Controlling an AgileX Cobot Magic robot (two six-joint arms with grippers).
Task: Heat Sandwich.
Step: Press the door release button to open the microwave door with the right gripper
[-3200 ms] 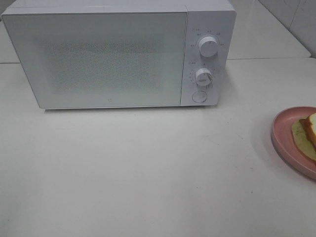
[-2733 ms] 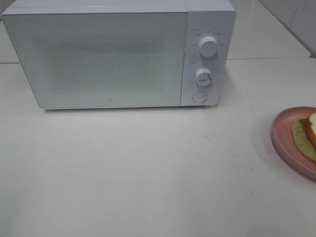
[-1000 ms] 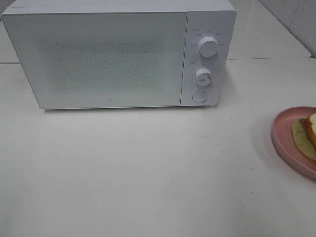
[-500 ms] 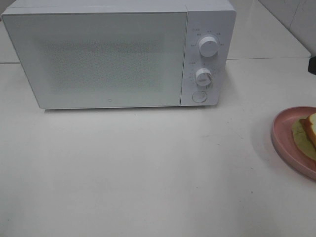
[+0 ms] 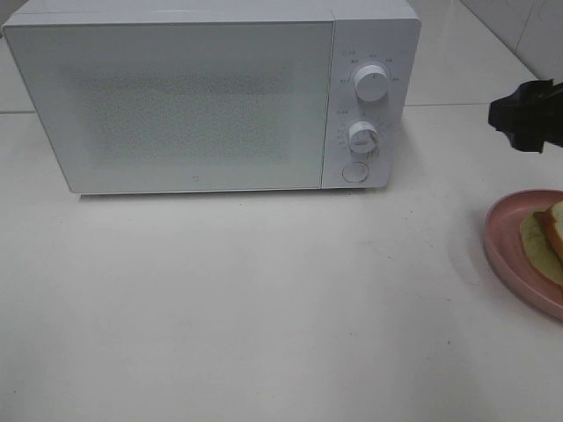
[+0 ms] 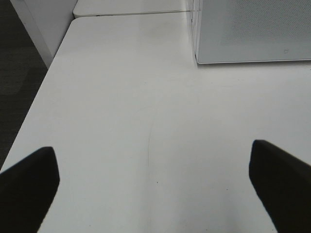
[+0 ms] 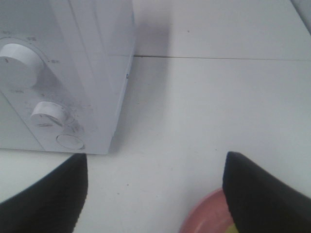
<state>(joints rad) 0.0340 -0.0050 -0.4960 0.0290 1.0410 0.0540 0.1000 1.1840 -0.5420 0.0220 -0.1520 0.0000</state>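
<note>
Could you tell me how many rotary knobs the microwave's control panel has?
2: the upper knob high on the control panel, the lower knob directly beneath it. The flat round button below is not counted.

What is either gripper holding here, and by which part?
Nothing. The left gripper and the right gripper are both open, with nothing between their fingers; the sandwich lies untouched on the pink plate.
</note>
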